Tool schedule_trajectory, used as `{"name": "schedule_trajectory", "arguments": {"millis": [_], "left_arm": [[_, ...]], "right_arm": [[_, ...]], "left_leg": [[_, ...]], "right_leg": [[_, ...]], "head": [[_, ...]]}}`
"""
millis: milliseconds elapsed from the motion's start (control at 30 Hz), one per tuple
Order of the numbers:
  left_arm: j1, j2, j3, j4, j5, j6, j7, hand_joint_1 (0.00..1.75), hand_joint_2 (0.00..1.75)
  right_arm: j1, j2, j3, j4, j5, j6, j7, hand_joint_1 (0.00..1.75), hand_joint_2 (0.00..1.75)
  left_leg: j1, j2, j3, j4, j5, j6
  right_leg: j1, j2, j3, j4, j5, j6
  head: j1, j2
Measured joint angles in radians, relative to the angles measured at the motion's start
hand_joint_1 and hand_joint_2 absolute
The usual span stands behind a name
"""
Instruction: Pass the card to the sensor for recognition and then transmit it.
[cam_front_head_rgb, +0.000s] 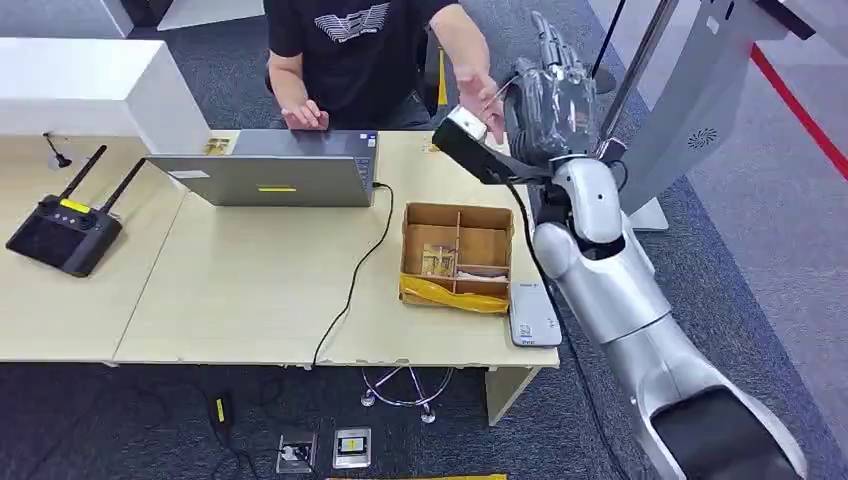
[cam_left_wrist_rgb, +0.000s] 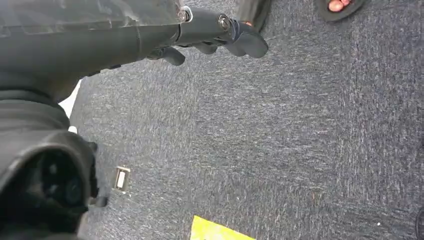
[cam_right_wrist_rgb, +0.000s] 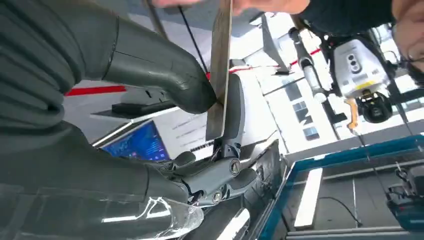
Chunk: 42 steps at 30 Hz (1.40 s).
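Your right hand (cam_front_head_rgb: 548, 95) is raised past the far edge of the pale wooden counter (cam_front_head_rgb: 250, 290), pinching a thin flat card (cam_right_wrist_rgb: 220, 70) between thumb and finger.

A person's hand (cam_front_head_rgb: 480, 92) touches the card's far end. Below, a brown compartmented cardboard box (cam_front_head_rgb: 457, 255) sits near the counter's right edge, with a grey card reader (cam_front_head_rgb: 533, 315) just beside it at the corner. Your left hand (cam_left_wrist_rgb: 210, 35) hangs over grey carpet (cam_left_wrist_rgb: 300, 140), fingers open, holding nothing.
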Motion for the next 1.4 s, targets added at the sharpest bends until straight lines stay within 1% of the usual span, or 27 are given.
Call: {"name": "schedule_trajectory", "arguments": {"millis": [200, 367, 600, 633, 667, 700, 733, 833, 900, 1267, 1400], "left_arm": [[-0.005, 0.009, -0.006, 0.000, 0.003, -0.001, 0.000, 0.00, 0.00], [-0.004, 0.012, -0.007, 0.000, 0.011, 0.000, 0.000, 0.00, 0.00], [-0.004, 0.012, -0.008, 0.000, 0.018, 0.005, 0.005, 0.00, 0.00], [-0.004, 0.013, -0.009, 0.000, 0.020, 0.005, 0.006, 0.00, 0.00], [-0.004, 0.014, -0.010, 0.000, 0.020, 0.006, 0.006, 0.00, 0.00], [-0.004, 0.015, -0.013, 0.000, 0.021, 0.006, 0.007, 0.00, 0.00], [-0.004, 0.015, -0.014, 0.000, 0.021, 0.007, 0.007, 0.00, 0.00], [-0.004, 0.017, -0.016, 0.000, 0.022, 0.008, 0.007, 0.00, 0.00], [-0.004, 0.017, -0.016, 0.000, 0.023, 0.008, 0.007, 0.00, 0.00], [-0.004, 0.017, -0.019, 0.000, 0.023, 0.007, 0.007, 0.00, 0.00], [-0.003, 0.017, -0.022, 0.000, 0.023, 0.005, 0.007, 0.00, 0.00]], "right_arm": [[-0.018, 0.063, 0.004, 0.129, -0.030, -0.057, -0.040, 1.75, 1.75], [-0.023, 0.101, 0.006, 0.207, -0.038, -0.065, -0.063, 1.75, 1.75], [-0.024, 0.135, 0.007, 0.281, -0.041, -0.080, -0.066, 1.75, 1.75], [-0.024, 0.138, 0.008, 0.289, -0.040, -0.084, -0.066, 1.40, 1.75], [-0.024, 0.140, 0.008, 0.293, -0.040, -0.087, -0.066, 1.40, 1.75], [-0.026, 0.142, 0.010, 0.302, -0.038, -0.093, -0.065, 0.00, 1.75], [-0.027, 0.144, 0.011, 0.310, -0.037, -0.100, -0.066, 0.00, 0.00], [-0.029, 0.147, 0.014, 0.323, -0.043, -0.123, -0.082, 0.00, 0.00], [-0.032, 0.150, 0.014, 0.332, -0.048, -0.124, -0.093, 0.00, 0.00], [-0.044, 0.150, 0.018, 0.368, -0.022, -0.137, -0.093, 0.00, 0.00], [-0.067, 0.143, 0.027, 0.376, -0.014, -0.132, -0.094, 0.00, 0.00]], "left_leg": [[0.000, 0.000, 0.000, 0.000, 0.000, 0.000], [0.000, 0.000, -0.001, 0.000, 0.000, 0.000], [0.000, 0.000, -0.001, 0.000, 0.000, 0.000], [0.000, 0.000, -0.001, 0.000, 0.000, 0.000], [0.000, 0.000, -0.001, 0.000, 0.000, 0.000], [0.000, 0.000, -0.001, 0.000, 0.000, 0.000], [0.000, 0.000, -0.001, 0.000, 0.000, 0.000], [0.000, 0.000, -0.001, 0.000, 0.000, 0.000], [0.000, 0.000, -0.001, 0.000, 0.000, 0.000], [0.000, 0.000, -0.001, 0.000, 0.000, 0.000], [0.000, 0.000, -0.001, 0.000, 0.000, 0.000]], "right_leg": [[0.000, 0.000, 0.000, 0.000, 0.000, 0.000], [0.000, -0.001, 0.000, 0.000, 0.000, 0.000], [0.000, -0.001, 0.000, 0.000, 0.000, 0.000], [0.000, -0.001, 0.000, 0.000, 0.000, 0.000], [0.000, -0.001, 0.000, 0.000, 0.000, 0.000], [0.000, -0.001, 0.000, 0.000, 0.000, 0.000], [0.000, -0.002, 0.000, 0.000, 0.000, 0.000], [0.000, -0.001, 0.000, 0.000, 0.000, 0.000], [0.000, -0.001, 0.000, 0.000, 0.000, 0.000], [0.000, -0.001, 0.000, 0.000, 0.000, 0.000], [0.000, -0.001, -0.001, 0.000, 0.000, 0.000]], "head": [[0.000, 0.000], [0.000, 0.000], [0.000, 0.000], [0.000, 0.000], [0.000, 0.000], [0.000, 0.000], [0.000, 0.000], [0.000, 0.000], [0.000, 0.000], [0.000, 0.000], [0.000, 0.000]]}}
